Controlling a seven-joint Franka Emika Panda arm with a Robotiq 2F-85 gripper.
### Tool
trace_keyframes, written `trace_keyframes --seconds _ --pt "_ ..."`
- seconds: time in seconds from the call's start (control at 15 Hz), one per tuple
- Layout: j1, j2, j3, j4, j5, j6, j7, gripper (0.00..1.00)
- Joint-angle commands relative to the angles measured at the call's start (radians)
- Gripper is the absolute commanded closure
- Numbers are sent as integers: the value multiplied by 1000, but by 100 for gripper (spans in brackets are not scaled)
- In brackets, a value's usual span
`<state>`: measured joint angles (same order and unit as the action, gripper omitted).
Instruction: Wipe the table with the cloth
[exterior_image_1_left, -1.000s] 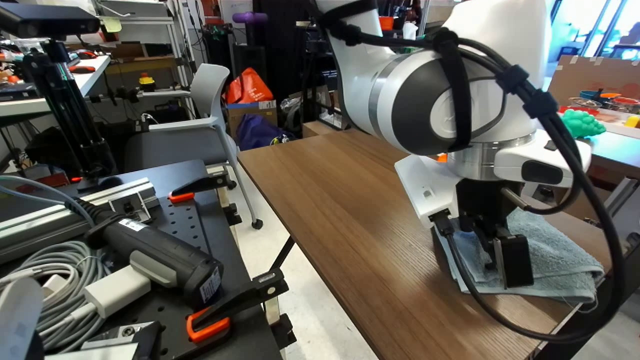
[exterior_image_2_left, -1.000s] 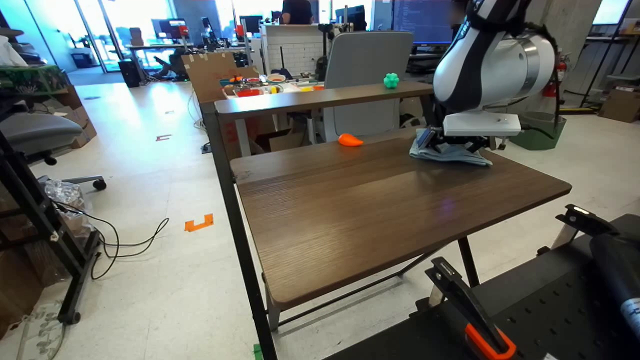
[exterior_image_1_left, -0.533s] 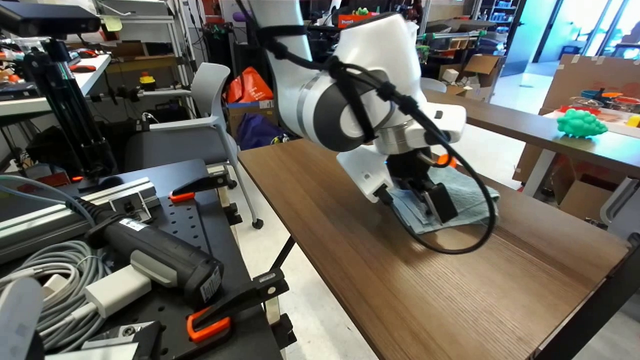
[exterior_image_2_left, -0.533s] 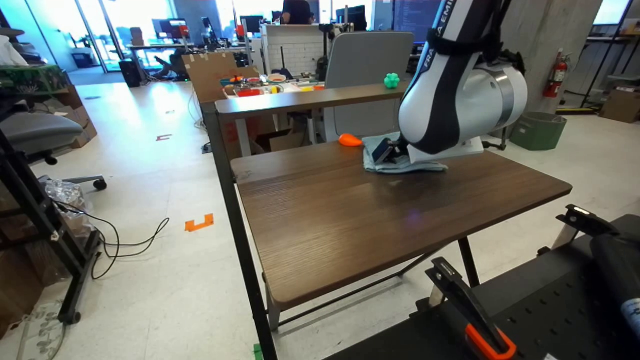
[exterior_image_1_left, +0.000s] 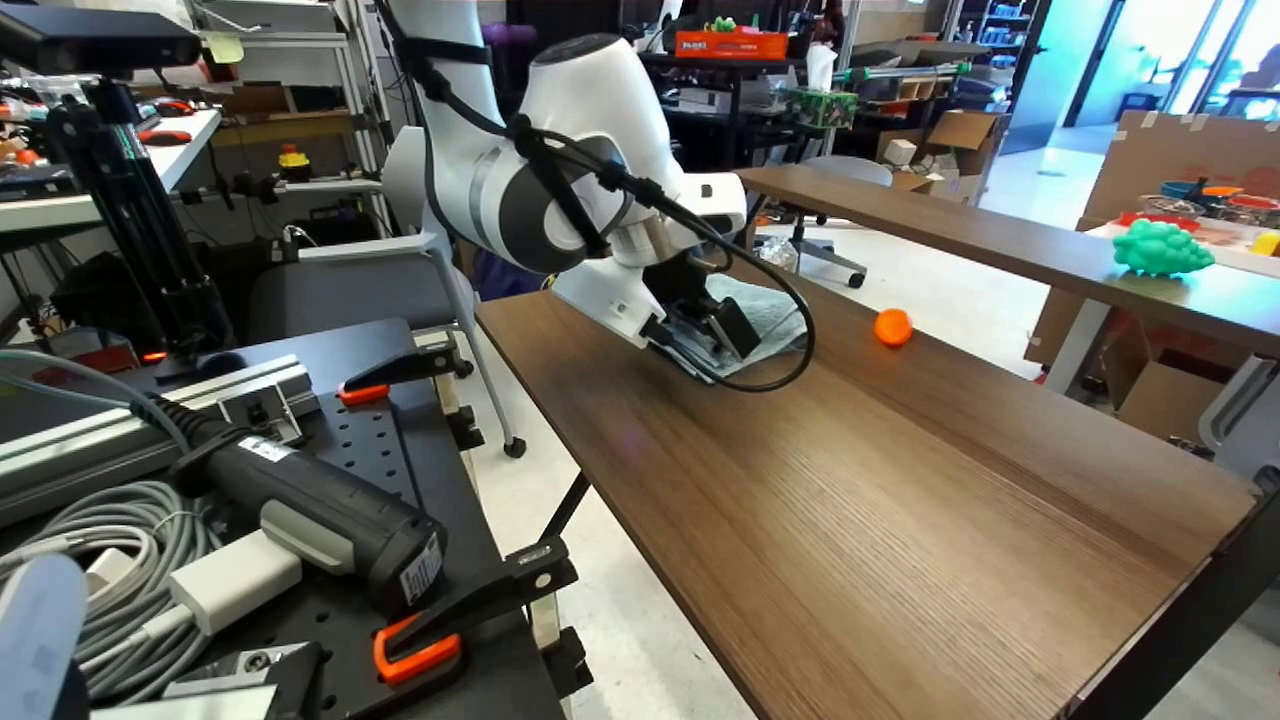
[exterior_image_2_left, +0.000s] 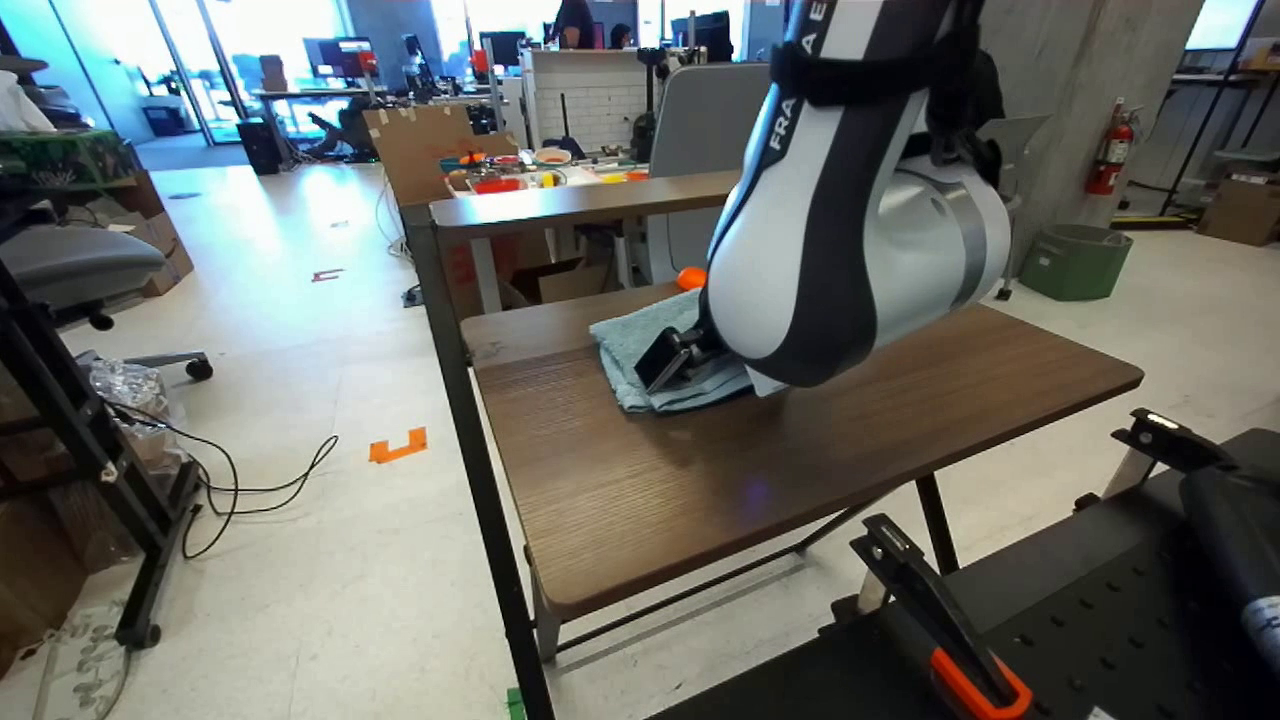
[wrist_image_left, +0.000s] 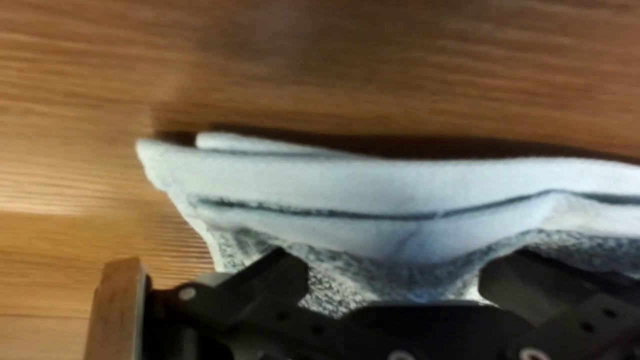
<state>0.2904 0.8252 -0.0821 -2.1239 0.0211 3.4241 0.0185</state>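
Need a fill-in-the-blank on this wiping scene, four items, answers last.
1. The cloth lies ____ (above/beneath) the tool.
2. The tool's jaws stand ____ (open/shut) in the wrist view.
3. The rounded object on the table is coloured ____.
4. The bumpy object on the raised board is coloured ____.
Missing words: beneath; open; orange; green.

Bumpy green toy (exterior_image_1_left: 1162, 247), orange object (exterior_image_1_left: 893, 327), red fire extinguisher (exterior_image_2_left: 1110, 157) and, far back, probably a person (exterior_image_2_left: 574, 24).

In an exterior view, with the cloth (exterior_image_1_left: 768, 312) as clock centre, I have open table (exterior_image_1_left: 900, 520) from 4 to 6 o'clock, beyond the black cable loop (exterior_image_1_left: 811, 335). The orange object (exterior_image_1_left: 893, 327) blocks 3, a raised shelf (exterior_image_1_left: 980, 228) stands at 1 to 2, my arm (exterior_image_1_left: 548, 215) fills 10.
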Motion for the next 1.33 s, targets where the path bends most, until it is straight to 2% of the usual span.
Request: trace_keyframes --seconds 0.0,0.13,0.27,0.4,0.6,0.8,1.07,1.27 --pt "85 60 -45 113 63 -89 -2 0" --pt "93 71 -63 165 77 -147 21 0" --pt "66 61 -52 186 51 -224 25 0" --pt "21 44 -20 178 8 -297 0 0" --pt "-107 6 89 133 -47 -385 -75 0" --pt "-160 -77 89 48 -93 -464 -116 0" --pt "-175 -256 25 -158 -156 -400 -131 0" --pt "-177 -408 -18 -314 -180 -307 -122 0"
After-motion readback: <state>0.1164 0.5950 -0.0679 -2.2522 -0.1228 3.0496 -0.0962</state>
